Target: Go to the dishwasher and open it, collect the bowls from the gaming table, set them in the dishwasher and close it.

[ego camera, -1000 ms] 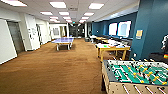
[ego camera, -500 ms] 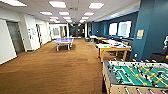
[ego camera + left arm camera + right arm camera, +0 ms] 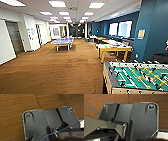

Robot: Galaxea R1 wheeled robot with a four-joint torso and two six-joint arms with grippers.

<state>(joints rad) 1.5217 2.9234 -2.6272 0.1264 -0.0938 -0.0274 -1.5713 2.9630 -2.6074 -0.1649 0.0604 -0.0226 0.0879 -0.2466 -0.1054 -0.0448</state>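
Head view: large open room, brown carpet floor across the near and middle ground. Near right, the foosball table with green field and rods. Beyond it, middle right, the gaming table: long, white top, yellow edge trim and legs, standing well apart from the foosball table along the blue wall. Far left of centre, a blue ping-pong table.

Bowls: small patches of colour sit on the white top, a greenish one among them, but too blurred to say which are bowls. Dishwasher: nowhere identifiable among what the cameras take in.

Both wrist views look down at carpet past the robot's own dark plate. Fingers of either gripper: cannot tell whether spread or pressed together. Nothing is seen held.

Step in hand (judgement): transit through the room with the gaming table ahead on the right; no handling under way.

Handling notes (judgement, from the task wording):
- Small plastic bowls should be light, stiff and not fragile.
- Smooth plastic is likely slippery; a light bowl may skate on the white top if nudged.
- Best hold: pinch the rim wall, one finger inside, one outside.
- Approach from the open carpet side of the table.
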